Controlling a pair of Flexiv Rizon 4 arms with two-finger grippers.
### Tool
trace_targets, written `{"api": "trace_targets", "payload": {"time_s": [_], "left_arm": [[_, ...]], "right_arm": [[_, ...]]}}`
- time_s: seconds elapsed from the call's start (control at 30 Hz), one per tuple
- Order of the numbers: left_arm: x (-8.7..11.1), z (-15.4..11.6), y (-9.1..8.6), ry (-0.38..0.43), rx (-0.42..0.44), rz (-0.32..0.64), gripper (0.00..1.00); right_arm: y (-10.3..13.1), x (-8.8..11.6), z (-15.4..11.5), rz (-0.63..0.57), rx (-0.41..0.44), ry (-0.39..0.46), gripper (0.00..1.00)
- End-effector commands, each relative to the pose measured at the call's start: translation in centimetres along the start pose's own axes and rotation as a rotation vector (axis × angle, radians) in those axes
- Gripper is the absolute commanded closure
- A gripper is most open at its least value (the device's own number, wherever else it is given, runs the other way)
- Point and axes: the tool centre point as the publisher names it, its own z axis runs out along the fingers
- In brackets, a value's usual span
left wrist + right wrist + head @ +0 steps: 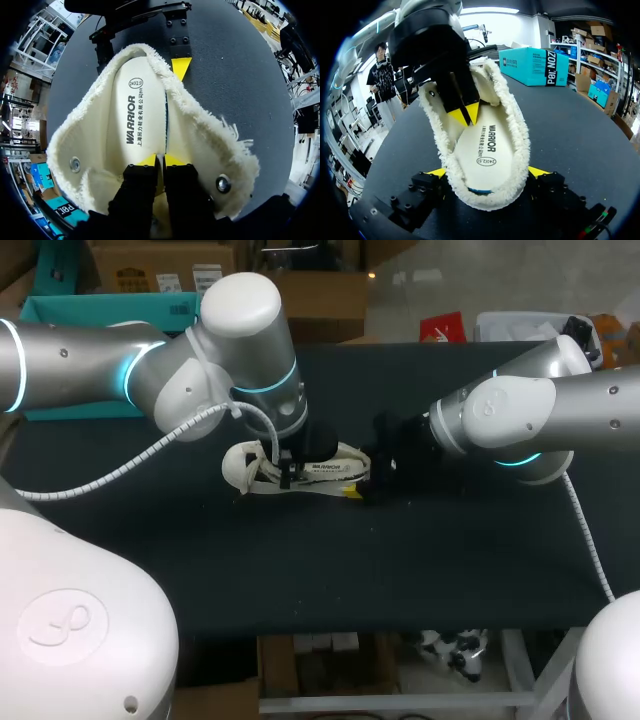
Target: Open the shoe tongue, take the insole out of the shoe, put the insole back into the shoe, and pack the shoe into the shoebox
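The shoe lies on the dark counter with its fleecy upper spread wide, so the tongue-opening step looks done. The insole lies flat inside the shoe, printed side up, and appears not yet lifted out.

The left pincer reaches down into the shoe's open mouth. Its yellow tips are drawn almost together at the end of the insole nearest it, with a thin pale strip between them. This is probably the insole's edge, nipped for the pull.

The right pincer straddles the opposite end of the shoe. Its tips are wide apart and press the fleece from both sides, steadying it.

Removal seems to be just starting. Reinserting and packing remain. A teal box, likely the shoebox, stands well apart from the shoe.
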Motion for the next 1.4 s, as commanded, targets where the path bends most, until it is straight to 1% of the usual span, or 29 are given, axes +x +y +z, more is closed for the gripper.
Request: {"api": "trace_targets", "payload": {"time_s": [0.03,0.17,0.3,0.6,0.93,1.13,1.33,1.4], "left_arm": [[0.4,4.1,0.5,-0.034,0.005,-0.008,0.89],[-0.2,4.4,0.5,-0.053,0.007,-0.017,0.86],[-0.8,4.8,0.5,-0.072,0.006,-0.024,0.81],[-2.5,5.3,-0.2,-0.129,-0.002,-0.008,0.79],[-4.2,7.3,-1.0,-0.182,-0.016,0.001,0.78],[-5.6,7.9,-1.4,-0.201,-0.022,-0.004,0.81],[-6.6,7.5,-1.5,-0.225,-0.024,-0.01,0.84],[-6.8,7.5,-1.6,-0.231,-0.025,-0.012,0.89]], "right_arm": [[-0.4,0.1,0.3,0.0,-0.001,0.003,1.0],[-0.4,0.1,0.3,0.0,-0.001,0.003,1.0],[-0.4,0.1,0.3,0.0,-0.001,0.003,1.0],[-0.4,0.1,0.3,0.0,-0.001,0.003,1.0],[-0.4,0.1,0.3,0.0,-0.001,0.003,1.0],[-0.4,0.1,0.3,0.0,-0.001,0.003,1.0],[-0.4,0.1,0.3,0.0,-0.001,0.003,1.0],[-0.4,0.1,0.3,0.0,-0.001,0.003,1.0]]}}
